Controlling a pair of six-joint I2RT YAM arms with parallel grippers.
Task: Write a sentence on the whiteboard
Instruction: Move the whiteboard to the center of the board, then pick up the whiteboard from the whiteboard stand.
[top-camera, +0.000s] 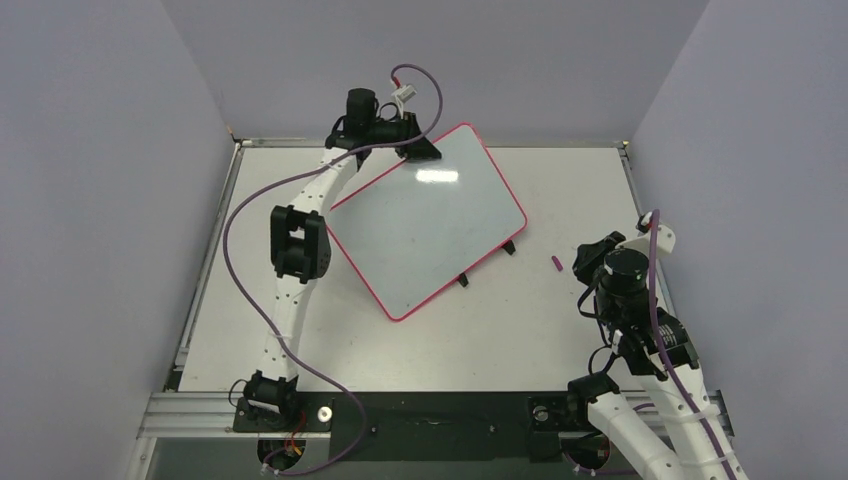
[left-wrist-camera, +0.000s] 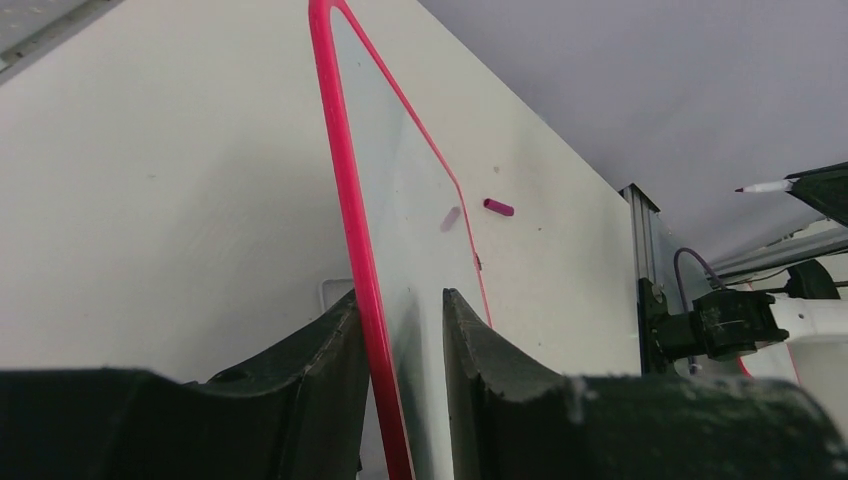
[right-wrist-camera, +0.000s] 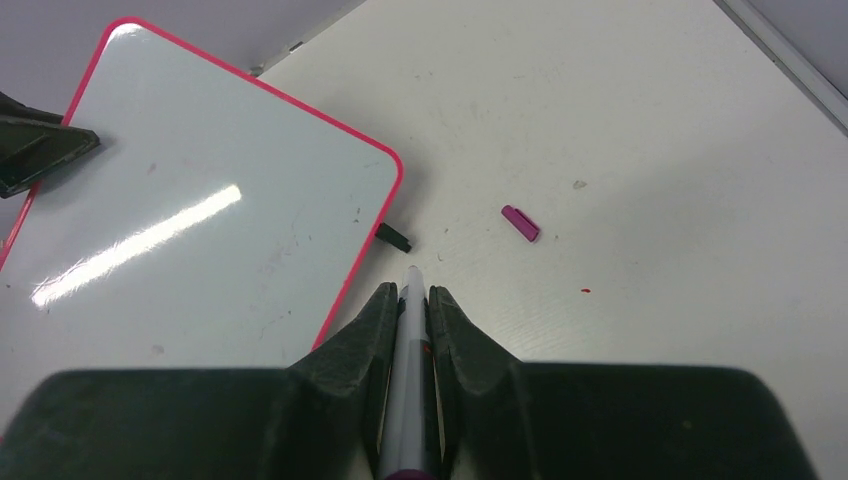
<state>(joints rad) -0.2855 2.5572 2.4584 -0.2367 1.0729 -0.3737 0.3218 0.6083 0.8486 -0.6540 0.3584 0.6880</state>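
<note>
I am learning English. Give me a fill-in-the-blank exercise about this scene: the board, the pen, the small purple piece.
1. The left fingers are open around the ____'s rim.
2. Its face bears ____ writing.
3. The right fingers hold an uncapped ____.
4. The purple cap lies on the ____.

Missing words: whiteboard; no; marker; table.

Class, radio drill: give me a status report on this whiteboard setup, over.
Left gripper part open around whiteboard rim. Right gripper shut on marker, uncapped. Whiteboard blank, nothing written yet. Cap loose on table, clear of whiteboard.
</note>
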